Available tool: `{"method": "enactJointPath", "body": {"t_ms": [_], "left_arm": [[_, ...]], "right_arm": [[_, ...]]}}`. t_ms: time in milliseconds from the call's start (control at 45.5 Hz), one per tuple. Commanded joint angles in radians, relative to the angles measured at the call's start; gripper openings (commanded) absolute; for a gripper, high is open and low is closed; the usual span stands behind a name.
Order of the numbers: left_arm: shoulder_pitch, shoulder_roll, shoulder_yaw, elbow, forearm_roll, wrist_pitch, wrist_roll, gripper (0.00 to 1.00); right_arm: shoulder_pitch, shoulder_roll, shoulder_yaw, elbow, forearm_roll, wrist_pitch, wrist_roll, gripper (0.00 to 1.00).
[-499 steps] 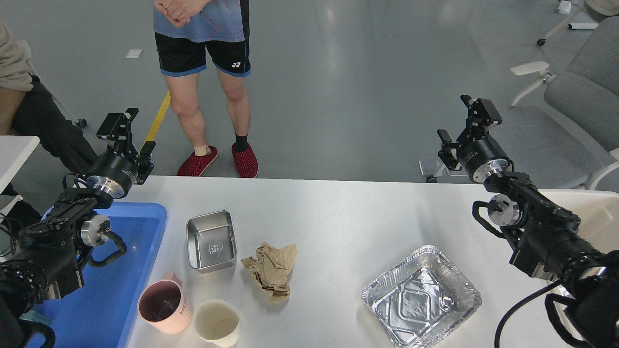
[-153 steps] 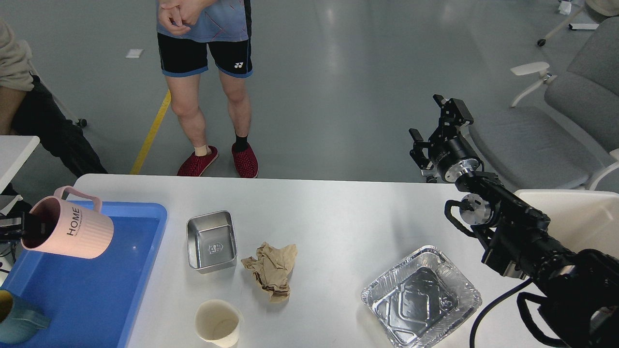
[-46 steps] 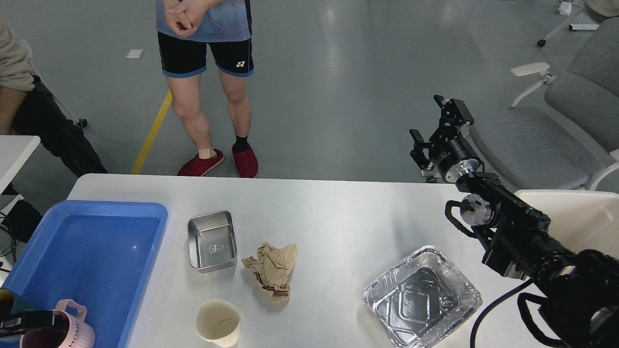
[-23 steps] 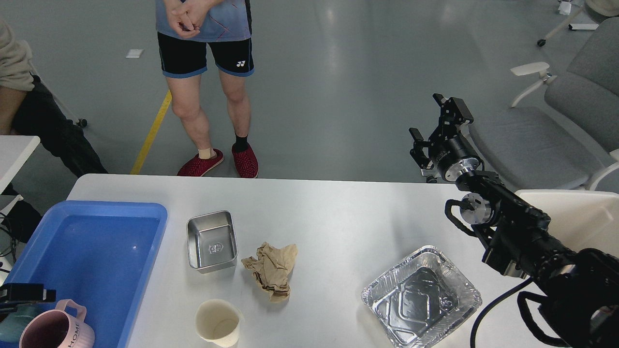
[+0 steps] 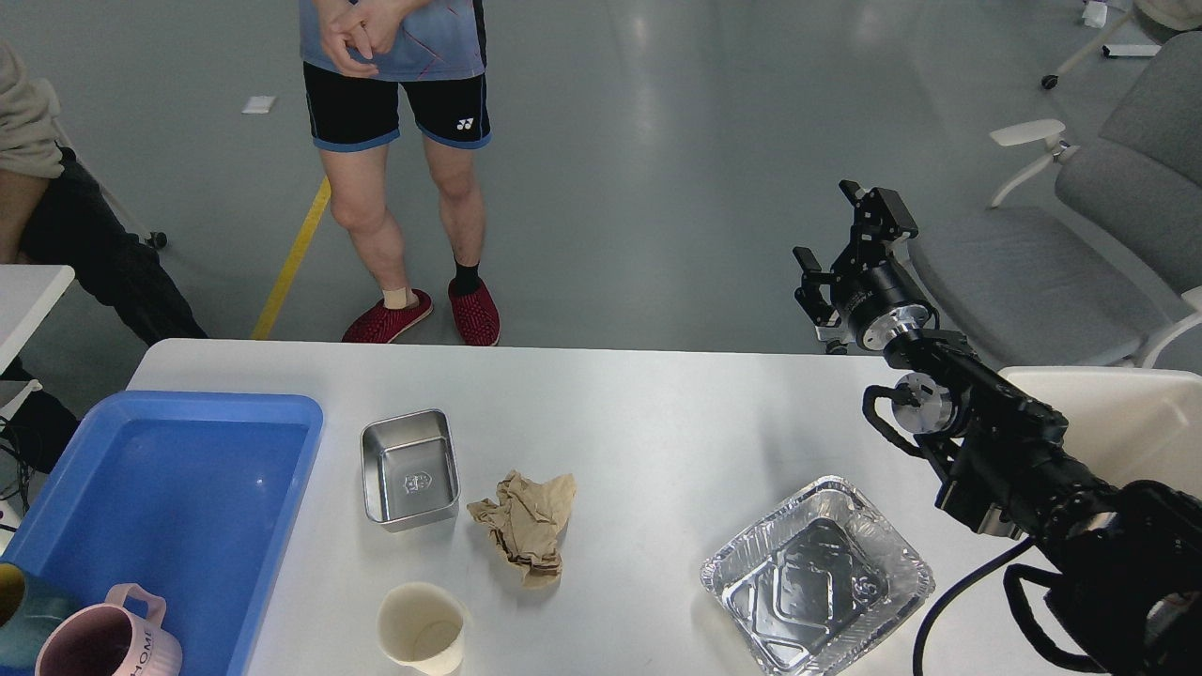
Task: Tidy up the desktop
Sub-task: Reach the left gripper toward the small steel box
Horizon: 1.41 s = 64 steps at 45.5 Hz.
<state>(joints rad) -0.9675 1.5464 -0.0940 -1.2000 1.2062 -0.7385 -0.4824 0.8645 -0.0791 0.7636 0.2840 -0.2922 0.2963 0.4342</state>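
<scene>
- The desktop (image 5: 676, 422) lies straight ahead of you, its far edge facing a standing person (image 5: 399, 169).
- Your right gripper (image 5: 845, 235) is raised beyond the far right edge, over the floor; its fingers are spread apart and hold nothing.
- Your left gripper is out of view.
- The blue tray (image 5: 178, 507) sits at the left edge, with a pink mug (image 5: 103, 643) and a teal cup (image 5: 23, 615) in its near corner.
- A steel dish (image 5: 409, 468) rests just right of the tray, a crumpled brown paper (image 5: 526, 526) beside it.
- A paper cup (image 5: 421, 627) stands at the near edge.
- A foil tray (image 5: 815, 575) sits toward the near right corner.
</scene>
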Motion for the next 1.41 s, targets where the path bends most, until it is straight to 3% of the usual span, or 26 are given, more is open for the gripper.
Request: {"method": "enactJointPath", "body": {"t_ms": [0, 264, 813, 945, 1121, 1143, 1384], "left_arm": [[-0.039, 0.113, -0.087, -0.058, -0.002, -0.094, -0.038, 0.85], [-0.046, 0.284, -0.138, -0.154, -0.033, -0.162, -0.045, 0.85], [-0.088, 0.255, -0.133, -0.145, -0.036, -0.173, -0.030, 0.85], [-0.083, 0.183, -0.125, -0.144, -0.037, -0.122, -0.016, 0.85], [-0.071, -0.038, -0.102, -0.115, -0.037, 0.016, 0.068, 0.85], [-0.071, -0.113, -0.077, -0.089, -0.037, 0.037, 0.082, 0.85], [-0.051, -0.391, 0.037, 0.114, -0.040, 0.102, 0.079, 0.85]], "right_arm": [[0.002, -0.001, -0.001, 0.000, -0.004, 0.000, 0.000, 1.00], [0.007, 0.002, -0.003, 0.000, -0.004, 0.000, 0.000, 1.00], [0.008, 0.015, -0.004, 0.000, -0.004, 0.001, 0.000, 1.00], [0.007, 0.016, -0.004, -0.002, -0.005, 0.000, 0.000, 1.00], [0.005, 0.016, -0.003, -0.002, -0.004, 0.001, 0.000, 1.00], [0.001, 0.015, -0.003, 0.000, -0.004, 0.001, 0.000, 1.00], [-0.002, 0.015, -0.003, -0.002, -0.004, 0.001, 0.000, 1.00]]}}
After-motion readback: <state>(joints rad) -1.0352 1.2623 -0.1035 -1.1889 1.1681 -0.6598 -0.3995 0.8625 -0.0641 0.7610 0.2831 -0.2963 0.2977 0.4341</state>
